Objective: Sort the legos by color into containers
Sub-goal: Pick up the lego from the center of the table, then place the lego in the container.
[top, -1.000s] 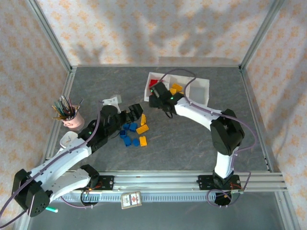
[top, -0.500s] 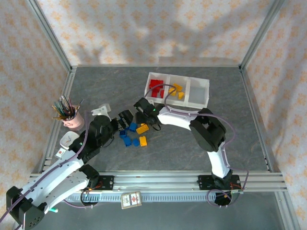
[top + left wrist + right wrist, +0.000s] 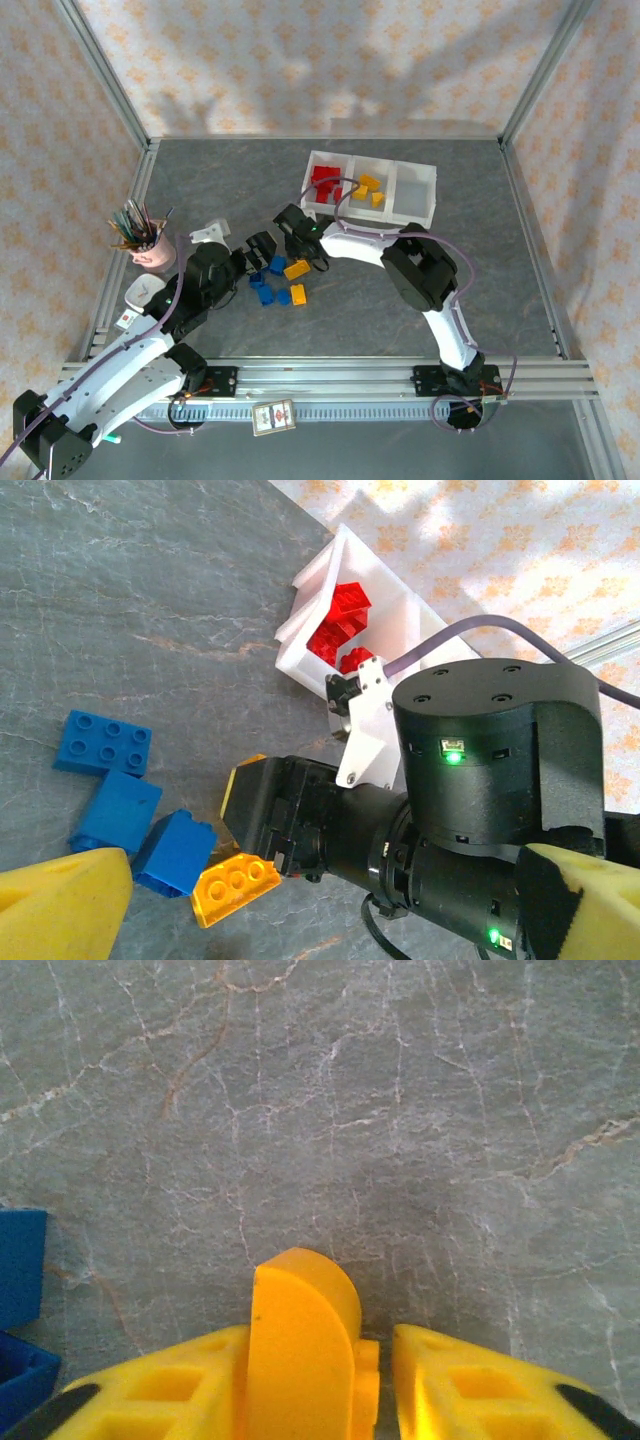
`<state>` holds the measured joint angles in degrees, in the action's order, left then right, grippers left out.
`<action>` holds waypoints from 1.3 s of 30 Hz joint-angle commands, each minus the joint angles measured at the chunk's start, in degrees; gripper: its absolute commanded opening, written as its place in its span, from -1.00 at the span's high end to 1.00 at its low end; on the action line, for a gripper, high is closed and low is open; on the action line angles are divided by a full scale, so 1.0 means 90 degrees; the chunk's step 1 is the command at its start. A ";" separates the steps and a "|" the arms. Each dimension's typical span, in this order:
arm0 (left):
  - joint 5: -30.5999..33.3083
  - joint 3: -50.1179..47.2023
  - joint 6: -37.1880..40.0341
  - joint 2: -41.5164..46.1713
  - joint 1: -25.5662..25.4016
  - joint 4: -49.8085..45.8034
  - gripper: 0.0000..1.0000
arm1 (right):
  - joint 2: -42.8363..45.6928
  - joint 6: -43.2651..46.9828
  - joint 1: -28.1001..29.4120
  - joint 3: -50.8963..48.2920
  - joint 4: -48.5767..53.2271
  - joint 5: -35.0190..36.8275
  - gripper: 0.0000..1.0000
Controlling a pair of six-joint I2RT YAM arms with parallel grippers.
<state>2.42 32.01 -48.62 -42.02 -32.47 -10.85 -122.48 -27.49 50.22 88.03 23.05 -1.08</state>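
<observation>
One small yellow-orange plastic brick (image 3: 300, 1310) between closing right gripper (image 3: 320, 1365) fingers, near grey table (image 3: 200, 180) centre. Beside loose blue bricks (image 3: 105, 745), left gripper (image 3: 262, 250) fingers spread apart. Toward table's far edge, white three-bin plastic tray (image 3: 418, 172).

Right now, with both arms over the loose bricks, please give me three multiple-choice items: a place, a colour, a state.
1. Where do the red bricks lie?
A) the middle bin of the tray
B) the tray's left end bin
C) beside the pink cup

2. What colour is the brick between the fingers of the right gripper?
A) blue
B) red
C) yellow-orange

3. How is the left gripper?
A) open
B) shut on a blue brick
C) shut on a pen

Key:
1 B, the top view shows them there.
2 C, by the right wrist view.
3 A, its fingers stand far apart in the left wrist view.
</observation>
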 commanded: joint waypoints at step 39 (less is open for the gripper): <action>-0.1357 0.1777 0.0997 -0.2588 0.0102 0.1069 -0.98 | -0.0010 0.1425 -0.2995 0.1520 0.0519 0.1230 0.66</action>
<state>-8.54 45.56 -41.47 -64.49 -32.10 -3.18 -120.16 -16.73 24.10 97.91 25.71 6.81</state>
